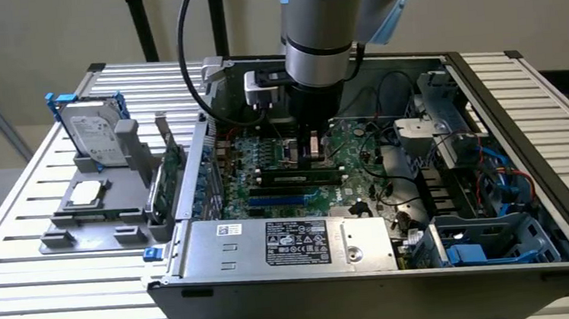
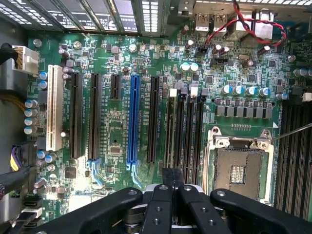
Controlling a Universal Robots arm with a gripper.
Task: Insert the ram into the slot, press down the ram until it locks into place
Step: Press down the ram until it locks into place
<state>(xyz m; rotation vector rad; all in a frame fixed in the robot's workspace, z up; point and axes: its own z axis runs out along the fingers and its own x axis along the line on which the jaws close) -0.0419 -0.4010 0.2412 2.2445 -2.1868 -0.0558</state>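
Pincer (image 2: 171, 195) is lowered inside the open computer case (image 1: 536, 261), its fingers drawn together with nothing between them. It hangs over the narrow black memory slots (image 2: 187, 129), beside the empty processor socket (image 2: 239, 170). A green stick (image 1: 296, 176) lies among the motherboard's sockets in the exterior view.

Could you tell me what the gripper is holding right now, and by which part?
It is holding nothing. The gripper hangs just above the motherboard, close to the ram lying on it.
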